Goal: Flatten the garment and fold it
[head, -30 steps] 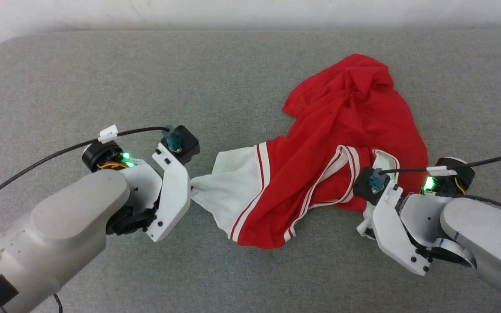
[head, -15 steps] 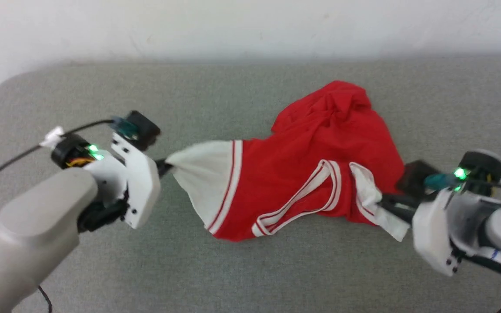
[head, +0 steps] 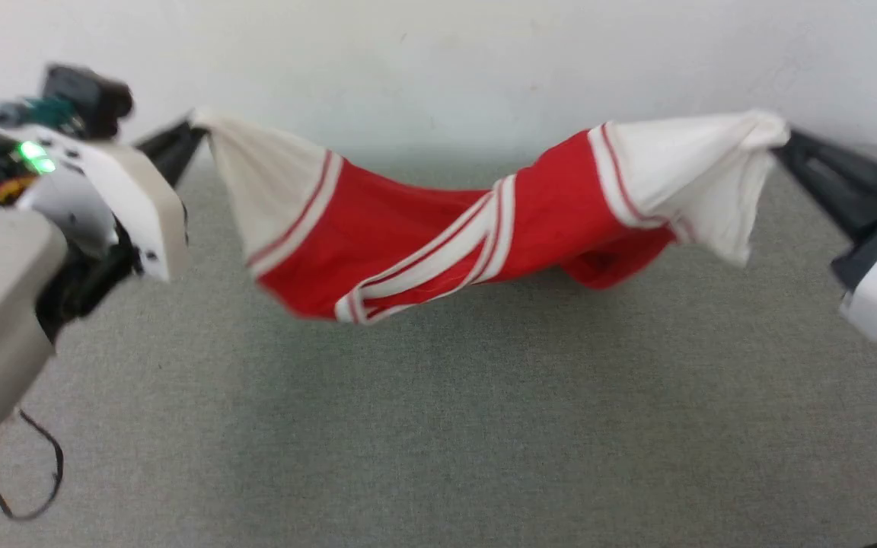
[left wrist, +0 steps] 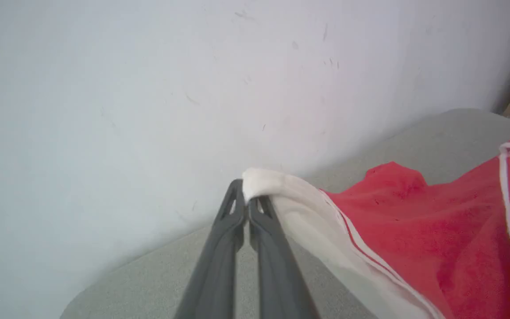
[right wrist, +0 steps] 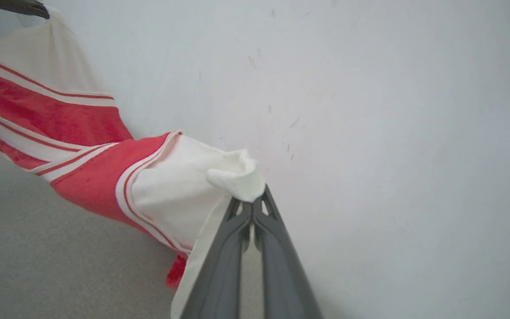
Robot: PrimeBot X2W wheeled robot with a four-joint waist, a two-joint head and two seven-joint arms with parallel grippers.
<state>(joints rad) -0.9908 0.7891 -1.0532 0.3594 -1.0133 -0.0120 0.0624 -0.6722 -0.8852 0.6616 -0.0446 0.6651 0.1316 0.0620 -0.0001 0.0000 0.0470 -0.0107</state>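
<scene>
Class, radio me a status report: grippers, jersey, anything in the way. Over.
Left gripper shut on one white sleeve; right gripper shut on the other. Jersey strung between them, twisted, sagging. White wall close behind.

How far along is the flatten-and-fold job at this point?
Done: both white sleeves are gripped, the left pincer shut on one, the right pincer shut on the other. In hand: the garment hangs stretched between them over the grey surface, twisted at its middle. Left: untwisting, laying it flat, and every fold.
</scene>
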